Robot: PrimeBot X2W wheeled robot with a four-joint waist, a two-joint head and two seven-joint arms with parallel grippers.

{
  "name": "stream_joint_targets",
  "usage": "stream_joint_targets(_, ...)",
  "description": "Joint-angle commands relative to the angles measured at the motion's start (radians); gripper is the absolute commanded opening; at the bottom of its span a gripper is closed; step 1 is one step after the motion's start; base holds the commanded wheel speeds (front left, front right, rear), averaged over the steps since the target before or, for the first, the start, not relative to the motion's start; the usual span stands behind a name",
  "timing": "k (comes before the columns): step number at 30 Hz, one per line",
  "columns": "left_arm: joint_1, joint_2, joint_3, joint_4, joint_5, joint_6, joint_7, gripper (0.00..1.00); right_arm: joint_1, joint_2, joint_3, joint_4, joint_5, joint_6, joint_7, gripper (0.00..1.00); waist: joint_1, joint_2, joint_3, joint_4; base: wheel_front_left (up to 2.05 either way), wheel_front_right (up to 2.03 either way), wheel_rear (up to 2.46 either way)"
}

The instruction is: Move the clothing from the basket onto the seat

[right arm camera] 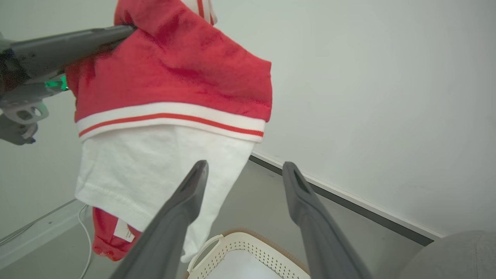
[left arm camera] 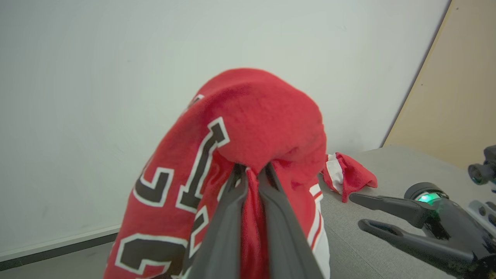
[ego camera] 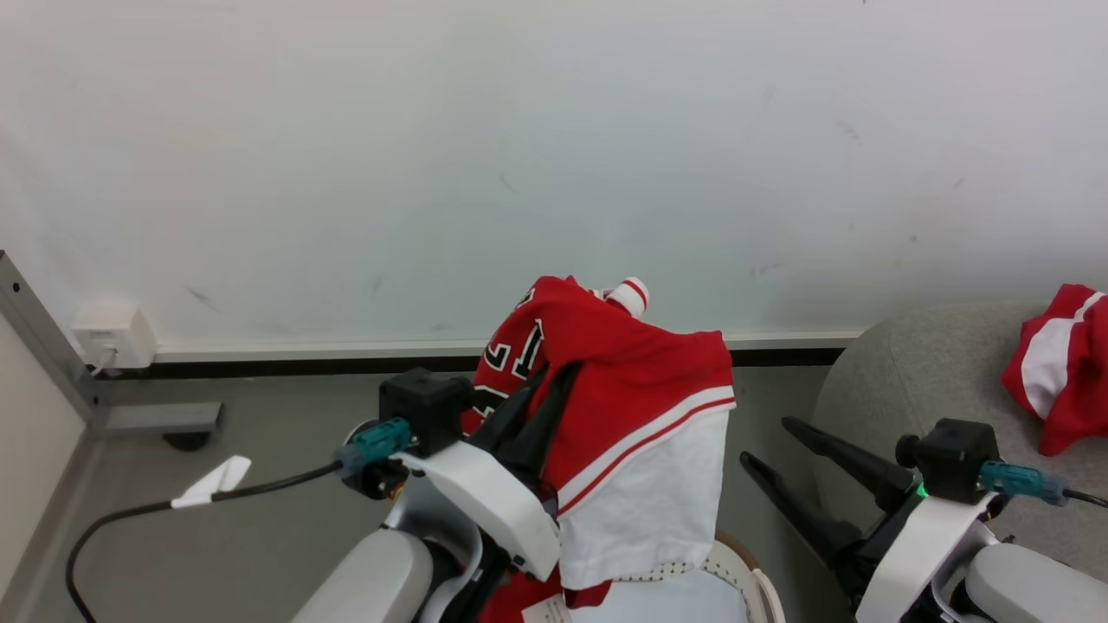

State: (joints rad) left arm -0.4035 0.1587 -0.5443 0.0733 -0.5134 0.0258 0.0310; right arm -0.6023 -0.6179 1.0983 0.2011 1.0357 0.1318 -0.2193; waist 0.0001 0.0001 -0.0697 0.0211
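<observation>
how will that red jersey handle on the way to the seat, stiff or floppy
Probably very floppy: the red jersey drapes in folds over the left end effector. Likely light, since one shut pinch of cloth carries it. Its low-hanging cloth may catch the basket rim before reaching the seat.

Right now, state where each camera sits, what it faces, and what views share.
Head view: on the head, facing forward and down at wall and seat; left gripper shut on the jersey, right gripper open.
Left wrist view: on that wrist, facing the wall along its fingers; right gripper at right.
Right wrist view: on that wrist, facing wall and basket along its fingers.
Shared: all three show the jersey.
</observation>
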Motion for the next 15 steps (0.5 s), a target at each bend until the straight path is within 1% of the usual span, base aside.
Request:
stream_joint_targets(1, -0.010, -0.003, -0.005, -0.006, 0.000, -0.006, 0.003, 0.00, -0.056, 0.012, 0.057, 0.031, 0.022, -0.002, -0.011, 1.00, -0.0001, -0.0001, -0.001, 0.005, 0.00, 0.00, 0.00)
stream_joint_targets(4, -0.010, -0.005, -0.016, -0.009, -0.006, -0.014, 0.009, 0.00, -0.119, 0.029, 0.127, 0.068, 0.060, -0.002, -0.016, 1.00, -0.0001, -0.0001, -0.003, 0.011, 0.00, 0.00, 0.00)
stream_joint_targets(7, -0.012, -0.011, -0.026, -0.013, -0.014, -0.022, 0.012, 0.00, -0.161, 0.047, 0.163, 0.088, 0.088, -0.002, -0.016, 1.00, -0.0001, -0.0001, -0.004, 0.019, 0.00, 0.00, 0.00)
stream_joint_targets(11, -0.010, -0.018, -0.035, -0.013, -0.024, -0.029, 0.018, 0.00, -0.188, 0.064, 0.180, 0.094, 0.097, -0.002, 0.005, 1.00, -0.0001, -0.0001, -0.006, 0.026, 0.00, 0.00, 0.00)
stream_joint_targets(15, -0.012, -0.028, -0.050, -0.013, -0.037, -0.041, 0.022, 0.00, -0.191, 0.091, 0.183, 0.085, 0.073, -0.002, 0.052, 1.00, -0.0001, -0.0001, -0.010, 0.035, 0.00, 0.00, 0.00)
